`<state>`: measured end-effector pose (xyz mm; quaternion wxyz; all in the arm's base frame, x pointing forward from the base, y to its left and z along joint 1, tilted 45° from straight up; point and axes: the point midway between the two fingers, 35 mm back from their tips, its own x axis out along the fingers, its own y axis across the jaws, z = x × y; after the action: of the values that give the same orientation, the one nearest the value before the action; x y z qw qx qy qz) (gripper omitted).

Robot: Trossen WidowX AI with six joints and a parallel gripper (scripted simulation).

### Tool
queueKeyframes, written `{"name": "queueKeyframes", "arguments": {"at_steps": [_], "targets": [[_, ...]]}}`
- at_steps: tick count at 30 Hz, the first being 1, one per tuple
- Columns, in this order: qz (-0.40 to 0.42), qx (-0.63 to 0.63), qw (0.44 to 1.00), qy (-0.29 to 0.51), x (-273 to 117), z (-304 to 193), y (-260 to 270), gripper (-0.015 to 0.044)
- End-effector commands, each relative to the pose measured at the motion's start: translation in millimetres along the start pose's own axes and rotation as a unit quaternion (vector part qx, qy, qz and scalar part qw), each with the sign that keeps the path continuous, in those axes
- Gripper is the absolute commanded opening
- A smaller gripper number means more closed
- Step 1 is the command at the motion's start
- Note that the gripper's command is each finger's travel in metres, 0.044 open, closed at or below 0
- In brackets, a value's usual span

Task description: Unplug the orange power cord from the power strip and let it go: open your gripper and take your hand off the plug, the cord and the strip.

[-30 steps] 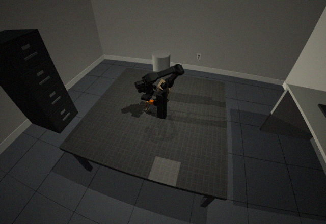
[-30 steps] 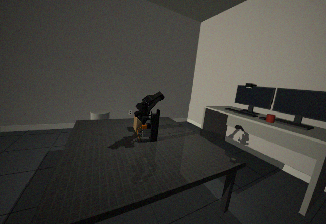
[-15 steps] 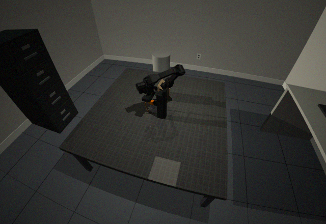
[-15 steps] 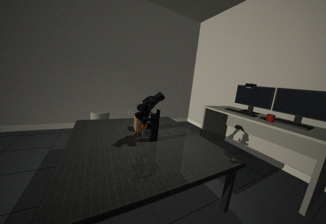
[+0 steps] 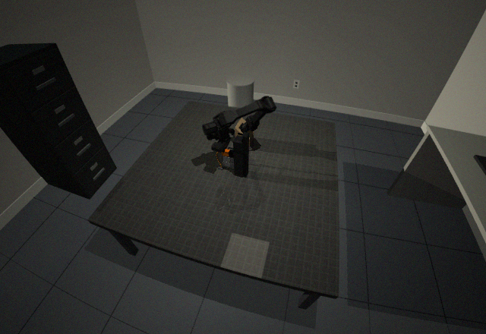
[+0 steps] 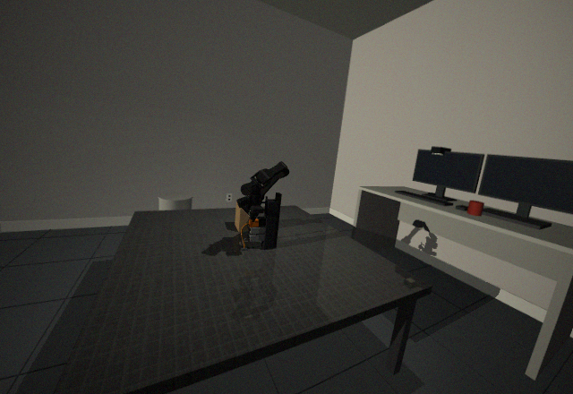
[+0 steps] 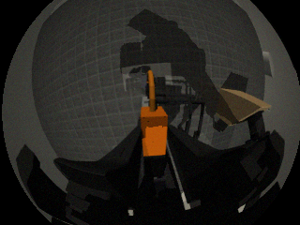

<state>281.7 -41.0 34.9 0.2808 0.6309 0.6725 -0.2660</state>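
Gripping orange plug (image 7: 154,131); dark tower (image 5: 240,155) just beside; tan box (image 6: 241,217) behind.

The arm (image 5: 239,116) bends low over the table (image 5: 176,205), its gripper (image 5: 222,150) clamped on the orange plug (image 5: 225,152).

Black, blocky arm (image 5: 239,115), seemingly with a tan panel.

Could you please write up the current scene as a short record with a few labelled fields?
surface: dark gridded table top
end effector: shut on the orange rectangular plug
cord: thin orange power cord runs on from the plug
strip: tall black power strip, standing upright beside the arm
plug free of strip: cannot tell
surroundings: black filing cabinet; pale cylindrical bin
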Motion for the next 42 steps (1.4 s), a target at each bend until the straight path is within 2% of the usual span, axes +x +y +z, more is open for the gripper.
{"name": "queueKeyframes", "arguments": {"at_steps": [1, 37, 38, 42], "targets": [[0.000, 0.000, 1.000, -0.001, -0.5, 2.5, 0.2, 0.0000], [0.001, 0.001, 1.000, -0.002, -6.6, 60.2, -0.8, 0.0000], [-0.005, -0.011, 1.000, -0.004, -1.4, 47.7, 2.7, 0.0026], [-0.005, -0.011, 1.000, -0.004, -1.4, 47.7, 2.7, 0.0131]]}}
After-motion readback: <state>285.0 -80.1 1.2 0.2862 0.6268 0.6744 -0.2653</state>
